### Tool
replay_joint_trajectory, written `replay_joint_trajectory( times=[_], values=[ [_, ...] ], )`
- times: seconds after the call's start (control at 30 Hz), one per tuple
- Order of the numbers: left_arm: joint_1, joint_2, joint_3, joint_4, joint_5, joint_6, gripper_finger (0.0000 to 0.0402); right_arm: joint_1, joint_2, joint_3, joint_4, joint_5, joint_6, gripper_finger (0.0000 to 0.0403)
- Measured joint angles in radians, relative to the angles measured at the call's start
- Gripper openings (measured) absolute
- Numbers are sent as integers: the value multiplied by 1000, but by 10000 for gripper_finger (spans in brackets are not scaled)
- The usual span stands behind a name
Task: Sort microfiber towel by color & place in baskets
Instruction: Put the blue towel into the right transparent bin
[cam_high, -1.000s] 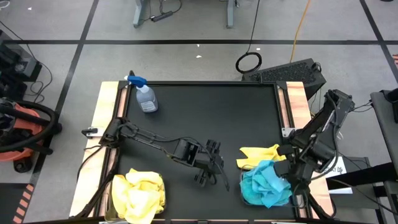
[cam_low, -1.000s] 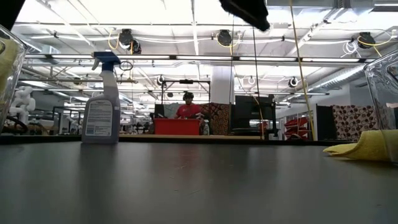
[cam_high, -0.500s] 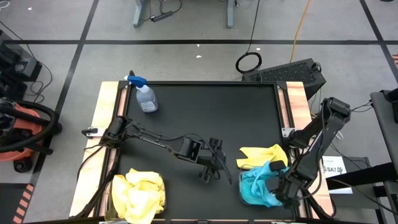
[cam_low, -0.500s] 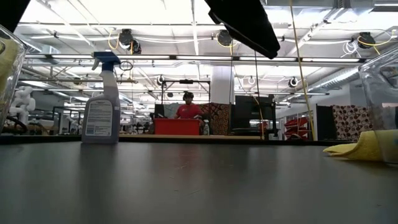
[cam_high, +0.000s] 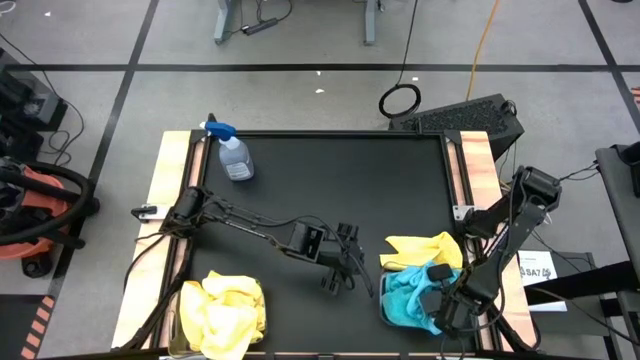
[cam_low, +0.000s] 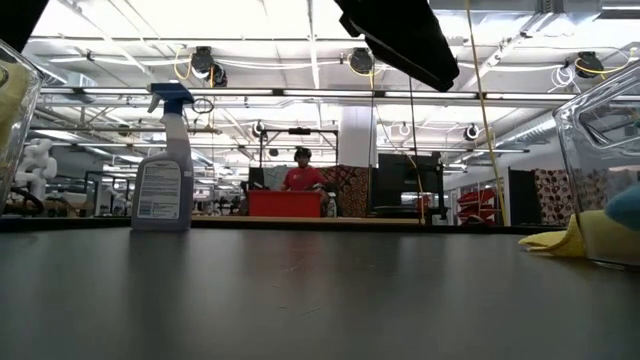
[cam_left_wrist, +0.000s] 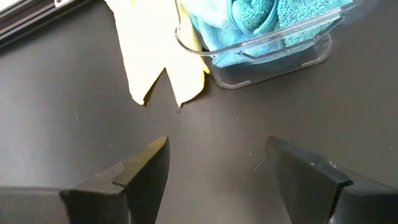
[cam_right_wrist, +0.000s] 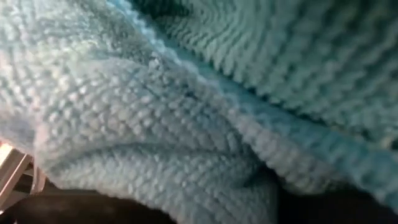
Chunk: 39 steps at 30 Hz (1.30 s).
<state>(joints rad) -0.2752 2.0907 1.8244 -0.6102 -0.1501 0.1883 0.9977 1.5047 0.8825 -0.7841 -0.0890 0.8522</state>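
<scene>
Since a second ago my right tool (cam_high: 447, 305) has sunk into the clear plastic bin (cam_high: 392, 312) among turquoise fuzzy cloths (cam_high: 405, 297), grip unclear; next my left tool (cam_high: 340, 272), fingers wide and empty, must take the yellow fuzzy cloth (cam_high: 425, 249) lying beside that bin.

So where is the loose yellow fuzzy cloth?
In the high view, the loose yellow fuzzy cloth lies on the black table's right side, tucked against the clear plastic bin of turquoise cloths.
</scene>
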Motion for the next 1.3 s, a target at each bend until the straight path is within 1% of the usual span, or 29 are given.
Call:
replay_joint_trajectory(
  times=[0.2,0.47,0.57,0.7,0.93,1.1,1.2,1.3],
  values=[
    [0,0,0,0,0,0,271,-1,-44,24,-19,-16,17,104],
    [0,1,0,0,0,0,271,-2,-127,111,-101,-10,27,169],
    [1,1,0,0,0,0,271,-1,-154,151,-140,12,27,190],
    [0,1,0,0,0,0,271,-1,-184,200,-185,39,27,209],
    [0,1,0,-2,0,1,271,-1,-215,253,-242,37,55,224],
    [0,1,0,-3,0,1,271,-1,-237,282,-244,34,64,229],
    [0,1,0,-4,0,1,271,-1,-242,291,-241,45,63,228],
    [0,1,0,-4,0,1,271,-1,-238,291,-245,78,51,228]
  ],
)
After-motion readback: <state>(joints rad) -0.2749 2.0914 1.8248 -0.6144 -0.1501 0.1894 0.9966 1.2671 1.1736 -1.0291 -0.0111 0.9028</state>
